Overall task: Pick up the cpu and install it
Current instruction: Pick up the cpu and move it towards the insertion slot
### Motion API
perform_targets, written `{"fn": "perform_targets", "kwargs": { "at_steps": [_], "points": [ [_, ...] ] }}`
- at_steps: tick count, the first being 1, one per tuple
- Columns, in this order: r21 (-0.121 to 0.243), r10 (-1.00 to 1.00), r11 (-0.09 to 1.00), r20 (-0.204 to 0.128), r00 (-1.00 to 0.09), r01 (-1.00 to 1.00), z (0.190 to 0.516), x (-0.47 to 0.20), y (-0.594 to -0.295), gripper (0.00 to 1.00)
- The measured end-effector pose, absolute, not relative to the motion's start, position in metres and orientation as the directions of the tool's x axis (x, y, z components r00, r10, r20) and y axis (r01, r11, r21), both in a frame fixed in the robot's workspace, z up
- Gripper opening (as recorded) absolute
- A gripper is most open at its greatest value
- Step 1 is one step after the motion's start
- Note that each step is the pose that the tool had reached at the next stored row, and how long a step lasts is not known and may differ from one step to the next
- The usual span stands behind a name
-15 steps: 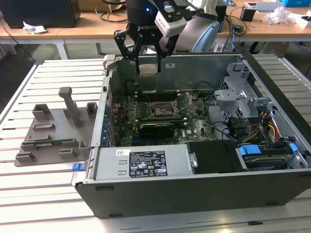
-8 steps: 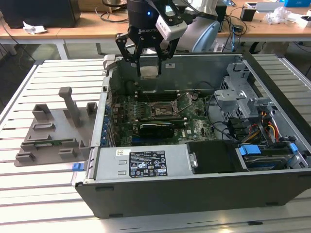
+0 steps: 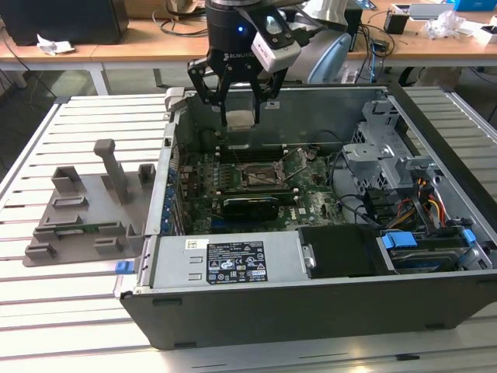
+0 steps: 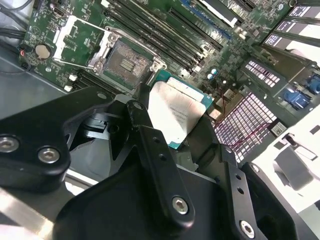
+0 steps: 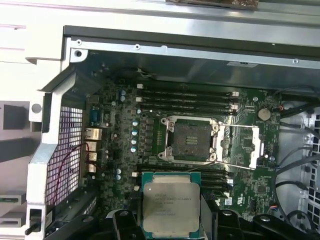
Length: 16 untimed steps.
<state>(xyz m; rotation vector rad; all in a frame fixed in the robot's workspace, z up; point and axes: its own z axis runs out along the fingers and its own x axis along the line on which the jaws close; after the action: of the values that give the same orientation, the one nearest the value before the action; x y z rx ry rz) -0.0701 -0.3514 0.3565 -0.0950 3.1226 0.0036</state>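
The cpu (image 3: pixel 239 119), a flat square chip with a silver top and green rim, hangs between the black fingers of my gripper (image 3: pixel 241 109), which is shut on it. It is held over the back part of the open computer case, above the motherboard. In both wrist views the cpu (image 4: pixel 176 114) (image 5: pixel 170 206) sits level in the gripper (image 4: pixel 181 137) (image 5: pixel 172 224), a short way off from the empty socket (image 4: pixel 123 63) (image 5: pixel 192 139). The socket (image 3: pixel 257 176) has its metal load plate (image 5: pixel 245 144) swung open to one side.
The case wall (image 3: pixel 233 299) rings the motherboard. Memory slots (image 5: pixel 185 97) run beside the socket. A metal drive cage (image 3: pixel 380 151) and cables fill the exterior view's right. A grey fixture plate (image 3: pixel 78 214) with upright posts lies on the slatted table at the left.
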Motion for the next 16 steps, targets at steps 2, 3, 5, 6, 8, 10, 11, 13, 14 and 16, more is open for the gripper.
{"fn": "perform_targets", "kwargs": {
  "at_steps": [2,3,5,6,8,10,11,13,14,16],
  "points": [
    [0.002,-0.061,0.998,-0.018,-0.998,-0.061,0.355,-0.070,-0.351,0.55],
    [0.001,-0.061,0.998,-0.018,-0.998,-0.061,0.355,-0.069,-0.351,0.55],
    [0.001,-0.061,0.998,-0.018,-0.998,-0.061,0.353,-0.069,-0.351,0.55],
    [0.001,-0.061,0.998,-0.018,-0.998,-0.061,0.352,-0.068,-0.351,0.55],
    [0.001,-0.061,0.998,-0.018,-0.998,-0.061,0.351,-0.068,-0.351,0.55],
    [0.000,-0.061,0.998,-0.018,-0.998,-0.061,0.349,-0.067,-0.351,0.55],
    [0.000,-0.061,0.998,-0.018,-0.998,-0.061,0.348,-0.067,-0.351,0.55],
    [0.000,-0.061,0.998,-0.018,-0.998,-0.061,0.347,-0.066,-0.351,0.55],
    [0.000,-0.061,0.998,-0.018,-0.998,-0.061,0.346,-0.066,-0.351,0.55],
    [0.000,-0.061,0.998,-0.017,-0.998,-0.061,0.344,-0.066,-0.351,0.55]
  ]
}}
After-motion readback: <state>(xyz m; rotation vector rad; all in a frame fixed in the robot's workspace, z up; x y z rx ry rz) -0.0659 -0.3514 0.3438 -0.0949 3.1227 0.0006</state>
